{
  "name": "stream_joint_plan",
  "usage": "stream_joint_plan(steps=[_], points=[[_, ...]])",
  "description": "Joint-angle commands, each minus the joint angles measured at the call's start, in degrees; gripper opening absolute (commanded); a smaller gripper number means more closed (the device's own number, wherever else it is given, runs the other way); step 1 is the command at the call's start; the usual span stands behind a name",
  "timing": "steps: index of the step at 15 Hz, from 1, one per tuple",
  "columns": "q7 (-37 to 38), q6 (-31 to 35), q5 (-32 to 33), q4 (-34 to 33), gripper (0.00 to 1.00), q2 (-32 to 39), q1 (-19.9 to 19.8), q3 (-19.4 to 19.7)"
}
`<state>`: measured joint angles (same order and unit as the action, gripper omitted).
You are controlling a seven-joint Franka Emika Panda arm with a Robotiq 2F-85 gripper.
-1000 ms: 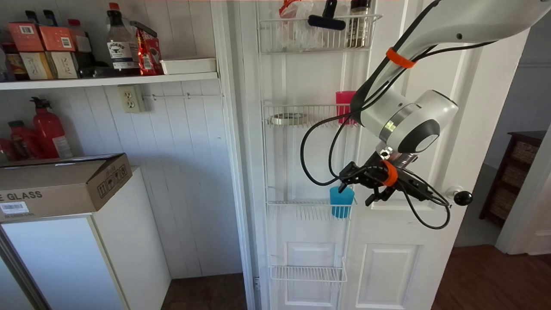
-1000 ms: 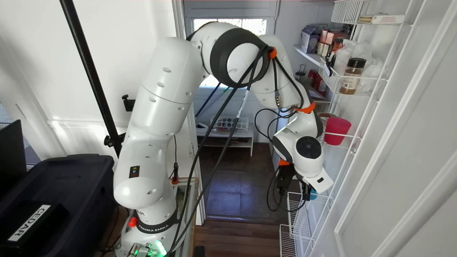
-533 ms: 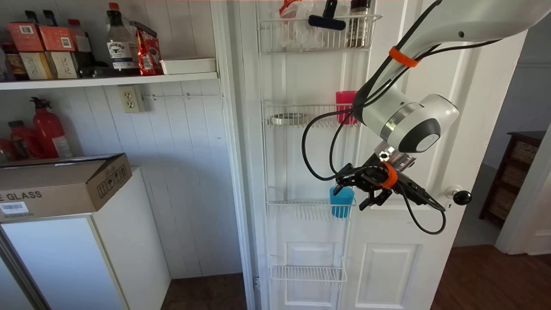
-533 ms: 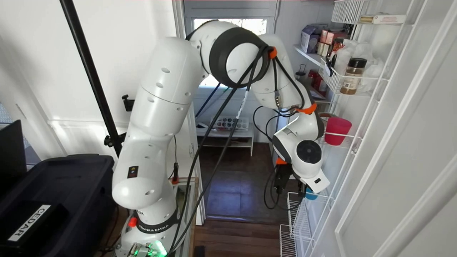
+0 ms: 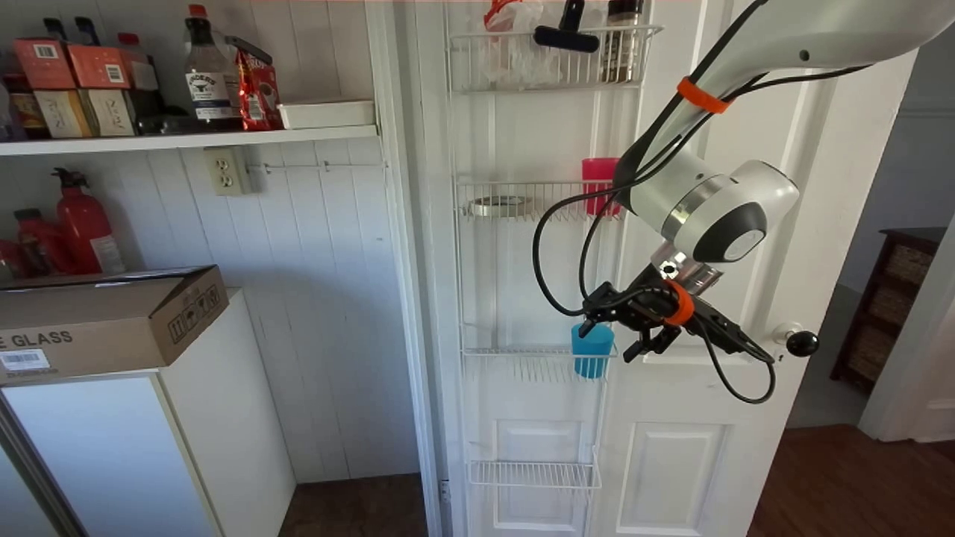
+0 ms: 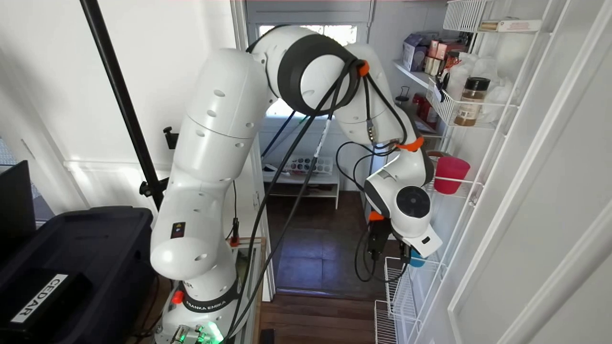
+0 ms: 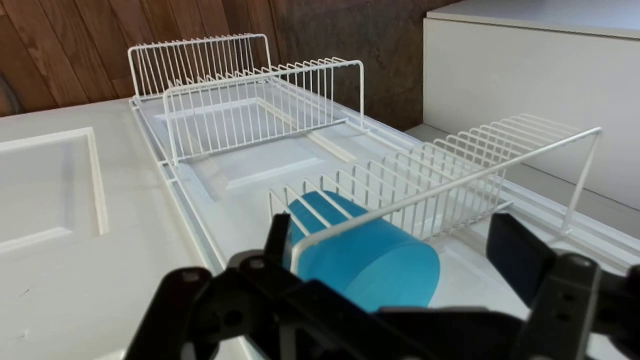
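Wrist view, from far left: white door (image 7: 125, 235). Then, dark and blurred, one finger (image 7: 277, 237) of the gripper (image 7: 395, 245), spread wide, contact with the blue cup (image 7: 350, 260) impossible to tell. In view between both fingers, that cup: smooth, translucent, deeper blue outside, paler within its rounded mouth; upright in a white wire rack (image 7: 475, 178), partly behind the bars. Farther right, second finger, then white cabinet (image 7: 525, 90).

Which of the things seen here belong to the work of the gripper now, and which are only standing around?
In the work, it seems: open gripper; blue cup close to it; wire shelf holding this cup.

Only standing around, it seems: pink cup, jar, bottle, cardboard box.
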<state>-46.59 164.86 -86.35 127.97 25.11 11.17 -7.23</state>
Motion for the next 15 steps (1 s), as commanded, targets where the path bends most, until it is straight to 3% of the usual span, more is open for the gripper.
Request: stream_joint_plan(steps=[1, 6, 15], points=[[-6.87, 0.44, -3.59, 3.08, 1.00, -4.66, -1.10, -0.28], [-11.62, -2.93, -5.49, 4.99, 1.00, -7.19, -3.02, 0.20], [-14.40, -9.79, -8.83, 2.63, 1.00, -2.97, -6.66, 0.41]])
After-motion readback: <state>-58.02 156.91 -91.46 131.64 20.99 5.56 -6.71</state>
